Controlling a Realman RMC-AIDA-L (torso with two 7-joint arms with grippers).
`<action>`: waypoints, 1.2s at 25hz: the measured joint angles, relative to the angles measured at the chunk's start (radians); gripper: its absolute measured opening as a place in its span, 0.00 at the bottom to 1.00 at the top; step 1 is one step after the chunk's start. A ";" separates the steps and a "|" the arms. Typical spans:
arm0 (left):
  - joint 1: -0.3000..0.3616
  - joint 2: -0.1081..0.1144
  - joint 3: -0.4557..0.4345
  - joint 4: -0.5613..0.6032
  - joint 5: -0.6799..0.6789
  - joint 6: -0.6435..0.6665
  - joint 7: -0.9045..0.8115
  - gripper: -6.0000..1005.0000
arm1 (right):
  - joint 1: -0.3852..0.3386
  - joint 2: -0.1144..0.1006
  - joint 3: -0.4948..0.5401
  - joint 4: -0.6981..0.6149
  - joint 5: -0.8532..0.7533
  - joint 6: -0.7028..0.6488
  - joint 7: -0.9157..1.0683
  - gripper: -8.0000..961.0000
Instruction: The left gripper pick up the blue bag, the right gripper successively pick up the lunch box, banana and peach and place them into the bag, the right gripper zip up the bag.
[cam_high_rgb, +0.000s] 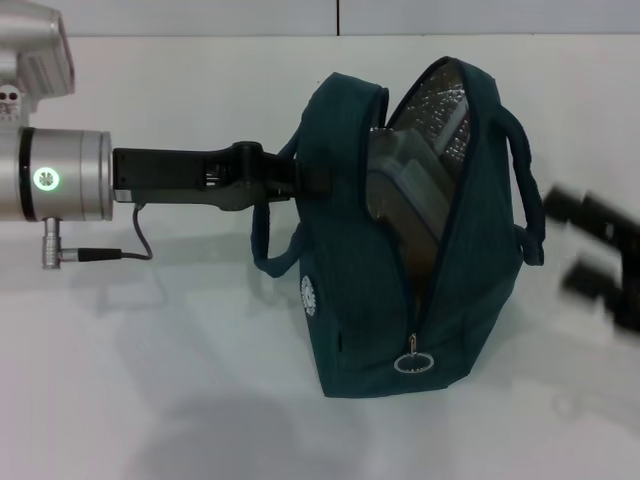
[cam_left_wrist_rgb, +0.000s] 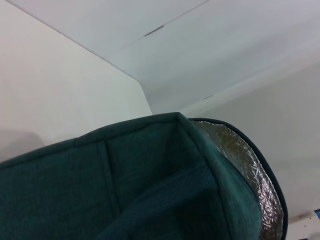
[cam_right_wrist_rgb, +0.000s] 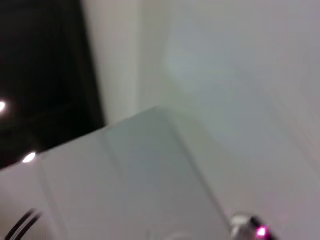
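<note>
Head view: left gripper (cam_high_rgb: 305, 180) at blue bag (cam_high_rgb: 370, 300) edge.

white table (cam_high_rgb: 200, 400) — pale wall (cam_high_rgb: 200, 15) behind

Close teal fabric of the blue bag (cam_left_wrist_rgb: 125, 185), silver foil lining (cam_left_wrist_rgb: 250, 170) along its open edge

The large dark teal-blue fabric bag (cam_high_rgb: 400, 260) stands mid-table with its zipper mouth gaping upward, a narrow wedge between foil-lined walls. A clear plastic lunch box (cam_high_rgb: 405, 190) already fills much of that gap. The left gripper (cam_high_rgb: 300, 178) blocks the bag's left flank; bare white table (cam_high_rgb: 150, 400) lies open in front.
</note>
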 joint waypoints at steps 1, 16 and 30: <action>0.002 0.000 -0.002 0.000 -0.001 -0.004 0.000 0.05 | -0.003 0.000 0.000 0.002 -0.043 -0.021 -0.052 0.86; 0.011 -0.010 -0.006 -0.002 -0.011 -0.032 0.008 0.05 | -0.022 0.001 -0.006 0.194 -0.243 0.187 -0.455 0.91; 0.014 -0.014 -0.005 -0.002 -0.014 -0.032 0.013 0.05 | 0.076 0.018 -0.060 0.233 -0.242 0.336 -0.457 0.91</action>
